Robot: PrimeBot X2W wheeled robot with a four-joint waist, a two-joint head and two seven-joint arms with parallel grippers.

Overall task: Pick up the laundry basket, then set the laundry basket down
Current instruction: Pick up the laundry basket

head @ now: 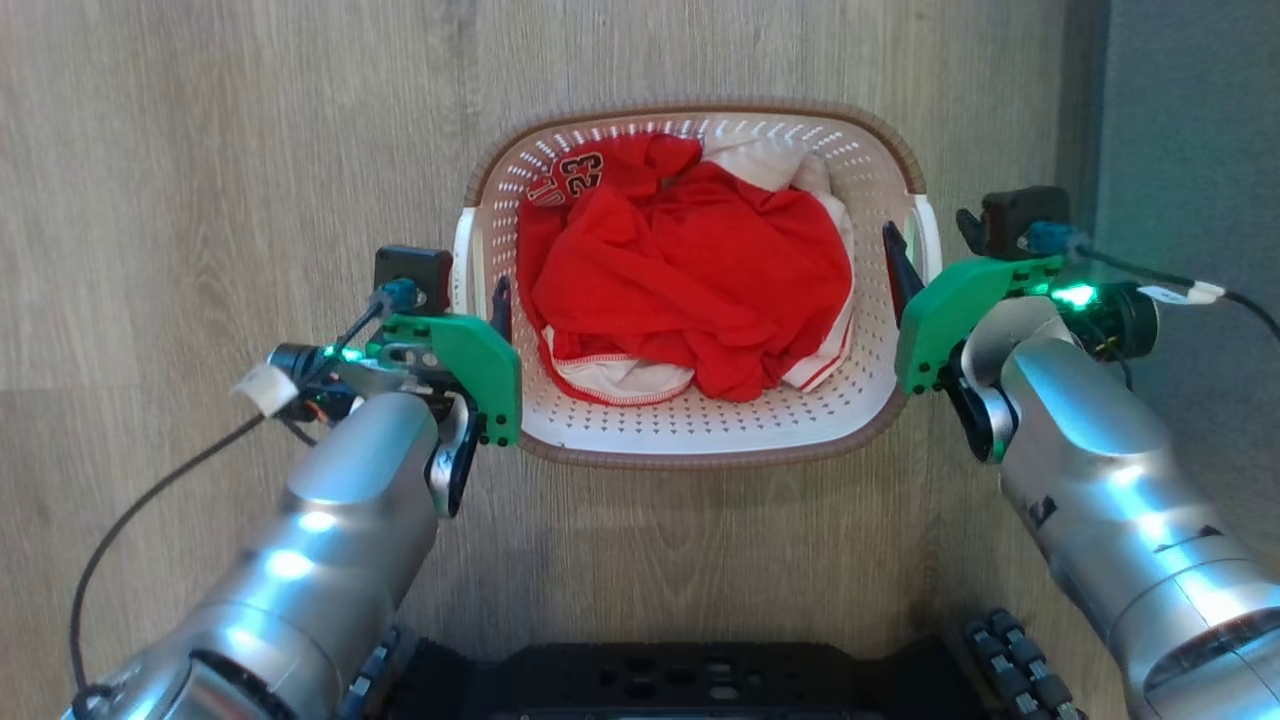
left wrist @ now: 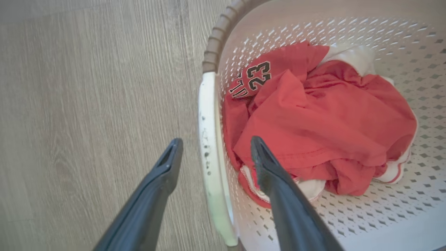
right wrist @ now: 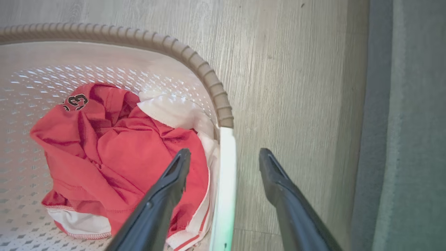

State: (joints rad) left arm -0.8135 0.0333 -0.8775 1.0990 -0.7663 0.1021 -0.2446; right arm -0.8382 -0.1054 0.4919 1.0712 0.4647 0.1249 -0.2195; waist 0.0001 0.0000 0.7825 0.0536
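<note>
Over wood floor [head: 200,200], left claw [left wrist: 216,142] and right claw [right wrist: 224,152] (both open) straddle the laundry basket's [head: 700,455] handles [left wrist: 209,139].

A pale wood-look floor [head: 200,150] is spreading across the scene, its grey-beige grain running in long planks. In the head view a plank seam is crossing it at the left. Along the right edge a grey-green surface [head: 1180,120] is bordering the floor, with a darker strip lying between them; whether it is wall or carpet cannot be told. Soft, even light is falling over everything.
</note>
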